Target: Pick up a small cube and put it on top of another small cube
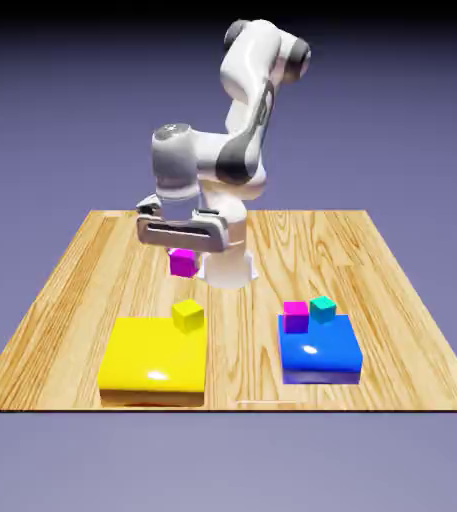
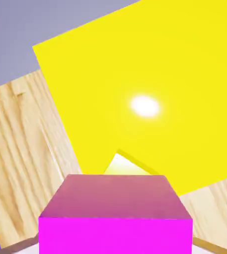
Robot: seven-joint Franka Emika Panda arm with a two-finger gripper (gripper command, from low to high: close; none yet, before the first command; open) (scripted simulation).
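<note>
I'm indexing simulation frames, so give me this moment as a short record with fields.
hand: closed on small magenta cube, held in the air
small yellow cube: at the big flat yellow block
other magenta cube: beside small teal cube, both at the flat blue block
stack: not yet made

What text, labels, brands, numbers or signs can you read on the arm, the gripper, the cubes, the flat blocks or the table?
None: no readable text shows on the arm, gripper, cubes, flat blocks or table.
</note>
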